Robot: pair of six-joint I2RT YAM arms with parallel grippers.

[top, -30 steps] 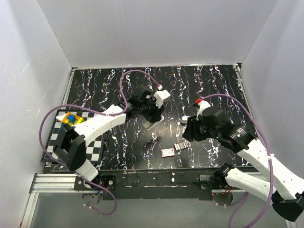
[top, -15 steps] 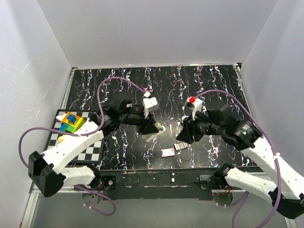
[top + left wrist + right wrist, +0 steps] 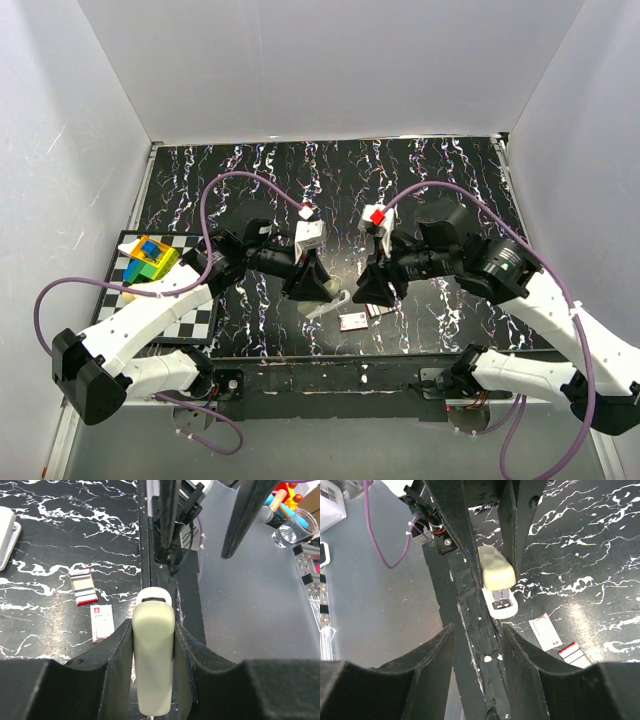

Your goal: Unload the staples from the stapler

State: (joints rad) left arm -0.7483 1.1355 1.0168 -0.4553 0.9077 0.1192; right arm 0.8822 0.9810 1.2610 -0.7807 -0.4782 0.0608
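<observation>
My left end effector [image 3: 153,635] grips the cream stapler [image 3: 153,685], lower centre; my right end effector [image 3: 479,647] gapes wide nearby; staples [image 3: 83,586] lie on the tabletop [image 3: 55,530].

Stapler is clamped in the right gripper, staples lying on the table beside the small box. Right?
No: the left gripper clamps the stapler, as the left wrist view shows; the right gripper is open. The staples do lie on the table beside the small box.
</observation>
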